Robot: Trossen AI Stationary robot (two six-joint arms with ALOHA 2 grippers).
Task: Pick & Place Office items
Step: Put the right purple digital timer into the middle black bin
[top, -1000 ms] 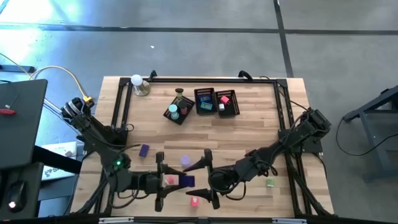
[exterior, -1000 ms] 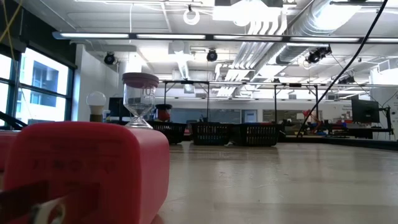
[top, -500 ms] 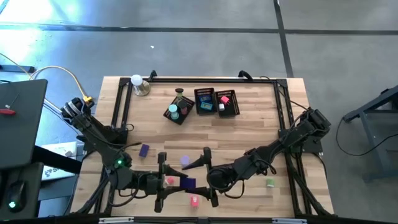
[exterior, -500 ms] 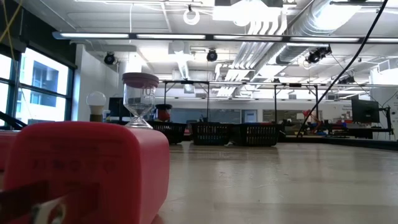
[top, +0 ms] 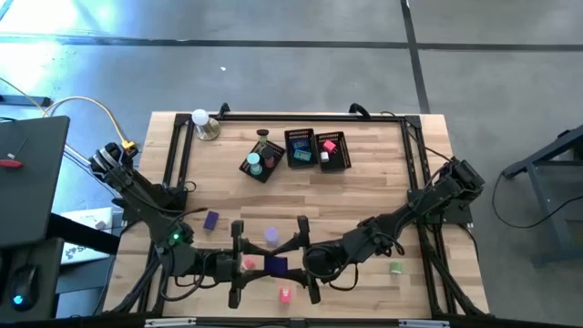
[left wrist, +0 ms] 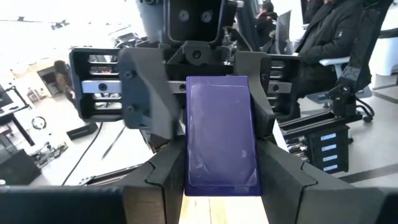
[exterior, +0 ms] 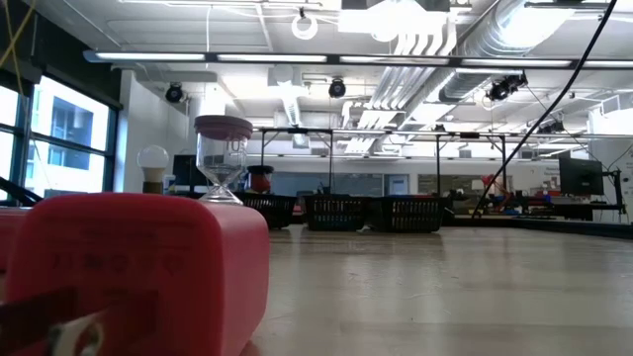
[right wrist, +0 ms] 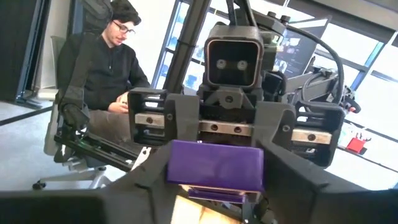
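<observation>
A dark purple block (top: 276, 265) hangs above the table's near edge between my two grippers, which face each other at the same height. My left gripper (top: 262, 265) comes from the table's left and is shut on the block (left wrist: 222, 137). My right gripper (top: 290, 262) comes from the right, and its fingers are closed against the same block (right wrist: 214, 165). Loose office items lie on the wood: a purple block (top: 211, 220), a lilac cylinder (top: 271, 235), a pink piece (top: 285, 294) and a green piece (top: 395, 268). My left gripper pinches the block's two long sides (left wrist: 193, 174) between its two fingers, level, from the table's left. The block stands clear of the table. My right gripper pinches the block's opposite end by its two long sides (right wrist: 177, 171), level, from the table's right, fingers across it.
Three black mesh baskets (top: 299, 148) with small pieces stand at the far middle, and a white ball on a metal base (top: 202, 123) at the far left. A big red piece (exterior: 129, 277) fills the low view's near left, an hourglass (exterior: 224, 158) behind it. A seated person (right wrist: 106, 68) is beyond the table.
My right gripper's fingers have closed in from wide open onto the purple block, which my left gripper holds. Both arms and the block have stayed in place.
</observation>
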